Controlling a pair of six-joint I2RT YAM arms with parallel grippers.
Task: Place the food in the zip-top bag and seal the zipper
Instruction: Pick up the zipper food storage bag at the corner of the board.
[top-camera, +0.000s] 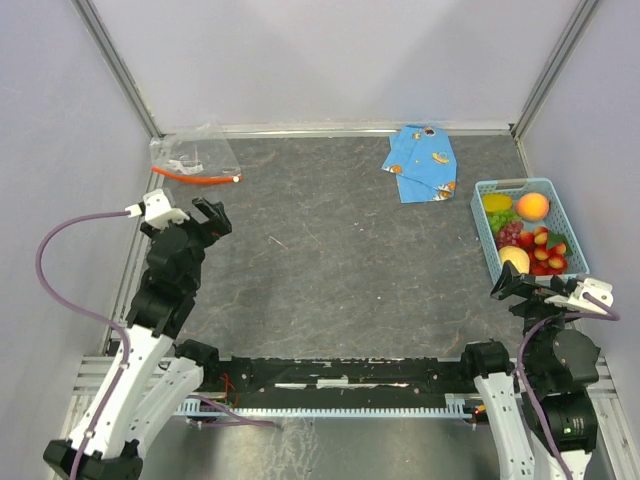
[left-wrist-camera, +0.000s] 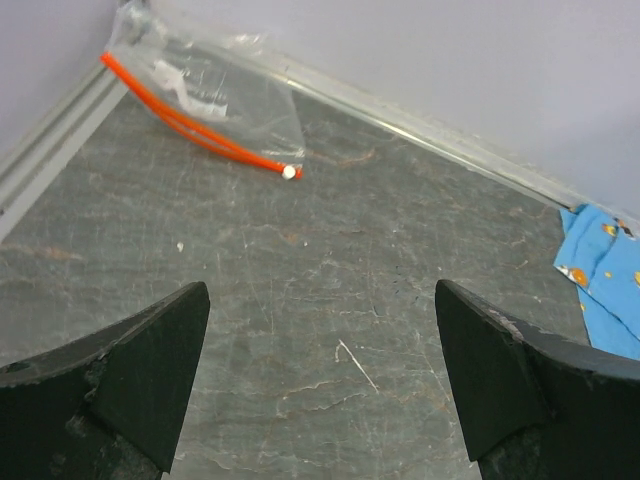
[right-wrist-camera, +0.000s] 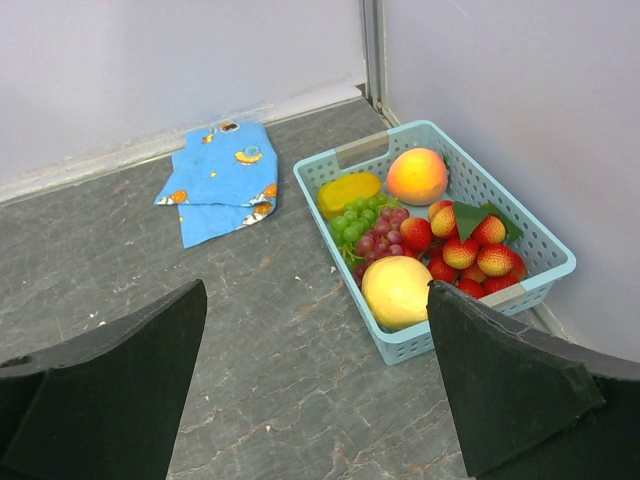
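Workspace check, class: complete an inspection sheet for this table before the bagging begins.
Surface: dark grey tabletop, scratched.
Job's things: zip-top bag flat in the far-left corner, zipper on its near edge; food all in the basket.
Clutter: folded blue cloth by the far wall.
Grippers: left claw and right claw open, empty.
Cables: purple cable looping off each arm.
Surroundings: pale walls, metal frame posts.

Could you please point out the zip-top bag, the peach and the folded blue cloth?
zip-top bag (left-wrist-camera: 212, 88), left wrist view, on its clear crinkled middle.
peach (right-wrist-camera: 417, 176), right wrist view, on its rounded front.
folded blue cloth (top-camera: 424, 162), top external view, on its centre.
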